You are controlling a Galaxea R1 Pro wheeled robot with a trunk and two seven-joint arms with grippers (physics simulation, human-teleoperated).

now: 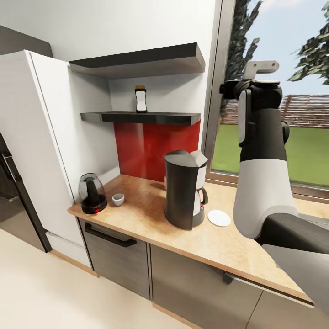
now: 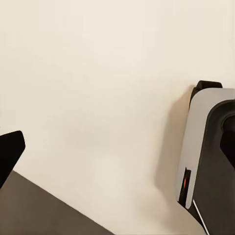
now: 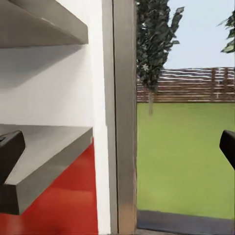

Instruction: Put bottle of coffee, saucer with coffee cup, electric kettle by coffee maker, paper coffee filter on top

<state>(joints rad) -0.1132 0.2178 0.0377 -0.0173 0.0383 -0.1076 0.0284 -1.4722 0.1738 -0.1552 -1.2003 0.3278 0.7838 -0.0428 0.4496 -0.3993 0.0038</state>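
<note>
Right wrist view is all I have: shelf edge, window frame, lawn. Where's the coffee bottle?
Observer: The coffee bottle stands upright on the lower shelf, to the left of your raised right arm in the head view.
Operator: Cup on the saucer yet?
Observer: No. The coffee cup sits on the countertop beside the electric kettle, near the counter's left end.
Operator: And the saucer?
Observer: The saucer lies bare on the countertop just right of the coffee maker.
</note>
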